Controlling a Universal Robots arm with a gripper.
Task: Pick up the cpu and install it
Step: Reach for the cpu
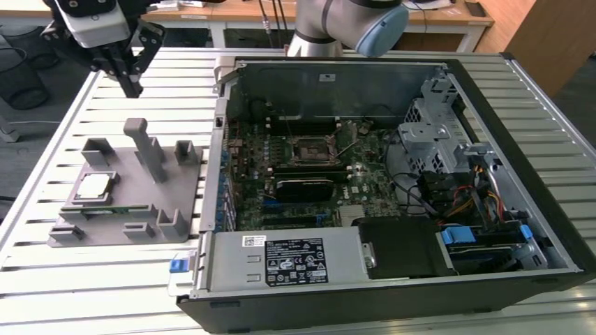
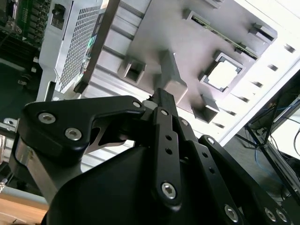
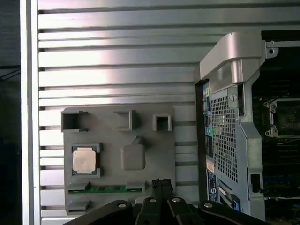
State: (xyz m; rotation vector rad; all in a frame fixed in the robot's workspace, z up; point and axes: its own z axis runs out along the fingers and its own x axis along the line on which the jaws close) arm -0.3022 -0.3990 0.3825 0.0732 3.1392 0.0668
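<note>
The cpu (image 1: 96,185) is a small silvery square lying flat in a recess of the grey fixture (image 1: 177,209) on the slatted table. It also appears in the wrist views, as the cpu (image 3: 85,160) and the cpu (image 2: 224,75) in its frame. My gripper (image 1: 133,87) hangs high above the table, over the fixture, with its black fingers together and nothing between them. Its fingertips (image 3: 161,183) hover over the fixture (image 3: 108,140), well apart from the chip. The dark socket (image 1: 312,148) with its metal frame sits on the motherboard inside the open computer case.
The open computer case (image 1: 521,230) fills the exterior view's right, with drive cages, cables and a labelled power supply (image 1: 279,262). Upright posts (image 1: 139,143) rise from the fixture. A green strip (image 1: 102,211) lies in a fixture slot. Wire bins stand beyond the table.
</note>
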